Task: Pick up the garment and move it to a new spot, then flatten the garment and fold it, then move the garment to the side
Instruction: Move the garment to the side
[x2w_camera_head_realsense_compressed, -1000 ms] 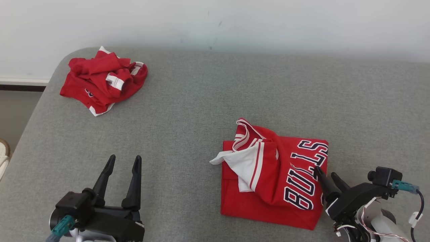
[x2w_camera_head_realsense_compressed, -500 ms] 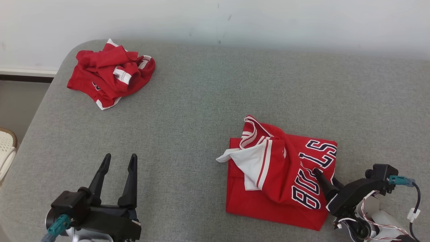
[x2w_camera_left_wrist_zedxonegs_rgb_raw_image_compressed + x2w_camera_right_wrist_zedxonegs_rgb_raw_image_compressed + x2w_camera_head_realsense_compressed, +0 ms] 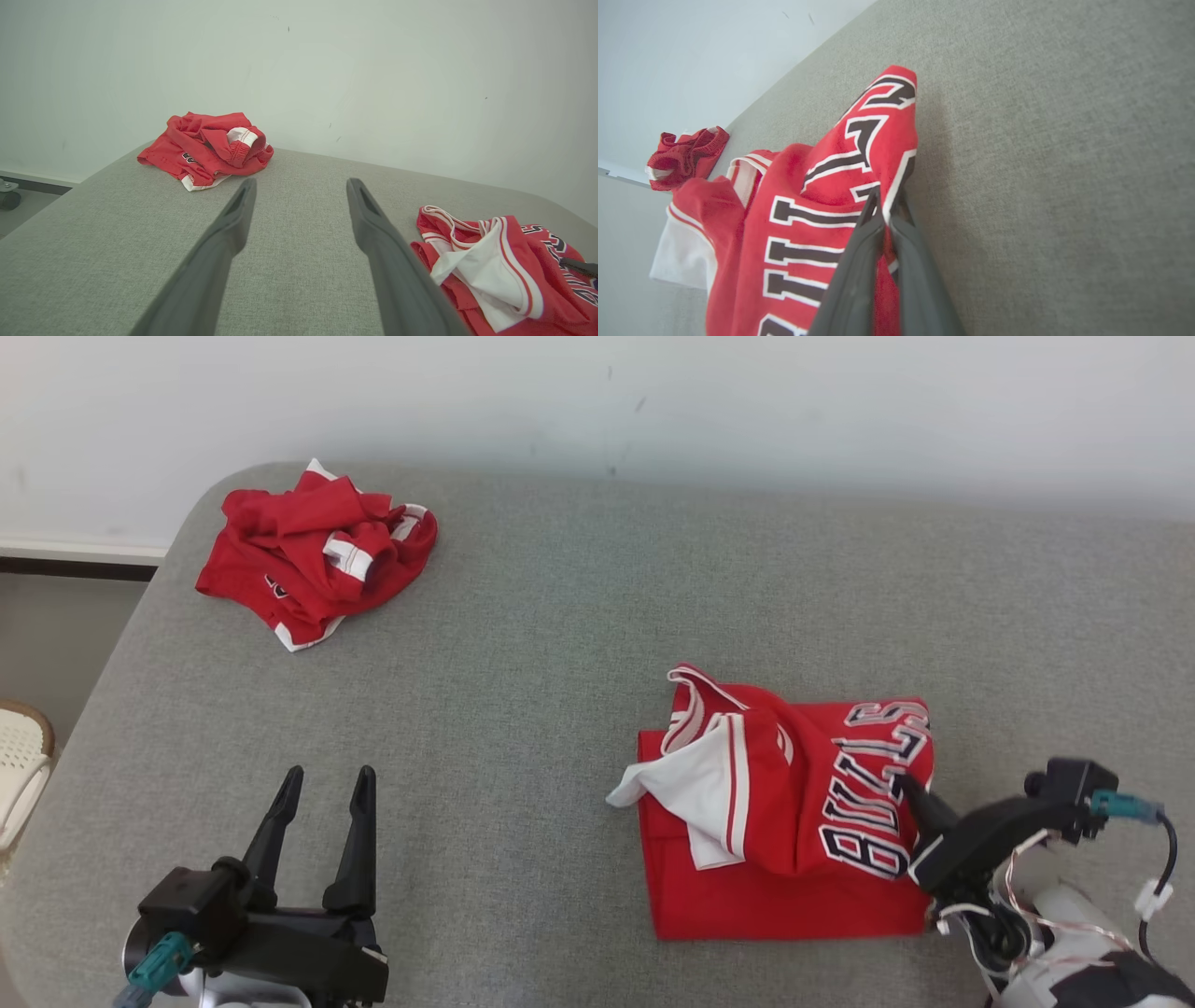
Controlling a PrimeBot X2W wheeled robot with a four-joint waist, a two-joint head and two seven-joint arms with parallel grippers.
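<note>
The garment (image 3: 784,821) is a folded red jersey with black and white lettering and a white inner flap, lying right of centre on the grey surface; it also appears in the left wrist view (image 3: 495,266) and the right wrist view (image 3: 822,205). My right gripper (image 3: 910,789) is shut on the jersey's right edge, and the right wrist view shows the cloth edge pinched between the fingers (image 3: 883,205). Near the front left, my left gripper (image 3: 322,779) stands open over bare surface, with nothing between its fingers (image 3: 299,186).
A second crumpled red garment (image 3: 317,555) lies at the far left corner of the grey padded surface (image 3: 523,644), close to the white wall. The surface's left edge drops to the floor, where a pale woven object (image 3: 21,756) sits.
The right gripper has closed on the jersey's right edge. The head camera shifted slightly. The left gripper stays open in place.
</note>
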